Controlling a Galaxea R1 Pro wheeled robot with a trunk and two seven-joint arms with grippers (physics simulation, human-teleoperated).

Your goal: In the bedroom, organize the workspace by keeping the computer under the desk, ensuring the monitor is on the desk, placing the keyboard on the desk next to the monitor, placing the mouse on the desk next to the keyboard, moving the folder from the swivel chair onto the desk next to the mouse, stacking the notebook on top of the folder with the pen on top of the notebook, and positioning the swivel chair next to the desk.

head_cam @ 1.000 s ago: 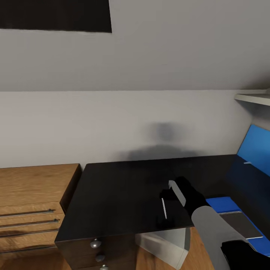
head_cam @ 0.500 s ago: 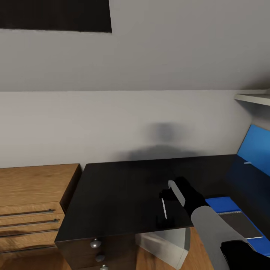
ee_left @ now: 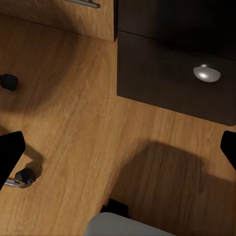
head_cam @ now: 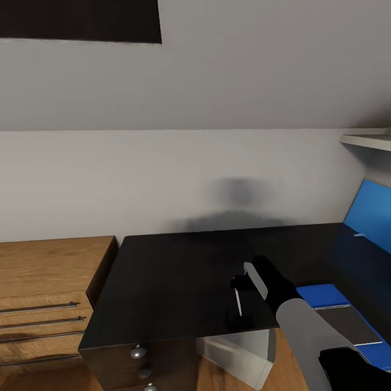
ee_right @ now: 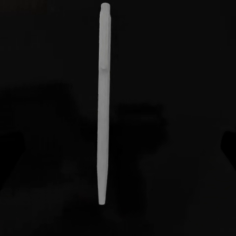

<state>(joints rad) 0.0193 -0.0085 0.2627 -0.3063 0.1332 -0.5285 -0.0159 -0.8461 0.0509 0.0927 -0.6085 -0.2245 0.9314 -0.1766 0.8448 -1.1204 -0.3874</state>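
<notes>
Grey walls under a sloped ceiling close the bedroom (head_cam: 206, 168), with a dark skylight (head_cam: 81, 20) at upper left. Farthest left stands a light wooden drawer chest (head_cam: 49, 293), touching the side of the black counter (head_cam: 174, 277), whose silver-knobbed drawers (head_cam: 138, 353) show below its front edge. Under the counter, a pale boxy computer (head_cam: 239, 350) rests on the wood floor (ee_left: 73, 128).

Near the front edge of the counter lies the white pen (head_cam: 238, 302), pointing roughly away from the robot. The right gripper (head_cam: 243, 289) hovers just over it, its black fingers at either edge of the right wrist view with the pen (ee_right: 103, 103) lying free between them, so the jaws stand spread apart and hold nothing.

Further right, the blue folder (head_cam: 320, 296) lies on the counter with the grey notebook (head_cam: 347, 325) on top of it. A blue wall panel (head_cam: 372, 214) rises at far right under a white shelf (head_cam: 369, 141).

The left gripper (ee_left: 118, 157) hangs low over the floor beside the drawers, its fingers wide apart and empty.
</notes>
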